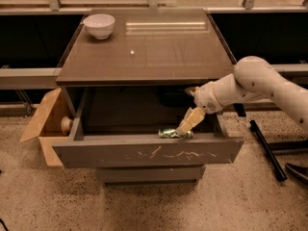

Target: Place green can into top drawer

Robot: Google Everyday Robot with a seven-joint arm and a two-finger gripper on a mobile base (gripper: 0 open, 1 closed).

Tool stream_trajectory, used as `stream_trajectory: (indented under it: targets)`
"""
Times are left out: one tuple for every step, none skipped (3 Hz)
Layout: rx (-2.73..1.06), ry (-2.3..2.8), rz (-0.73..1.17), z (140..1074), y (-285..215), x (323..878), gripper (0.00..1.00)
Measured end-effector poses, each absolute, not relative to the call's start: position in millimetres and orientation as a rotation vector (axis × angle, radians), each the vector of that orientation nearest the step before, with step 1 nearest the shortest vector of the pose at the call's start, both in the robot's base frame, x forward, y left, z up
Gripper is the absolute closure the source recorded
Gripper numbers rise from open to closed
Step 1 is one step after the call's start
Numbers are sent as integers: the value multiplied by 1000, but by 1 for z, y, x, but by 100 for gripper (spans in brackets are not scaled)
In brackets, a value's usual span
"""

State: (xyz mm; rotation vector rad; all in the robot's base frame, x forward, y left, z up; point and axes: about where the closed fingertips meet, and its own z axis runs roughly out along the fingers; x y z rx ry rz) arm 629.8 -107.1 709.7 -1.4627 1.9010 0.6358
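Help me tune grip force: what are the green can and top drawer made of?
The green can: probably thin metal, glossy glints. The top drawer: matte grey painted front, scratched pale; core unclear. The gripper sits inside it, at the can.
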Motion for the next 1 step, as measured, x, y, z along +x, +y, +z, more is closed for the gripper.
stream_trajectory:
  targets:
    - [-1437,1861,623,737,-116,624,0]
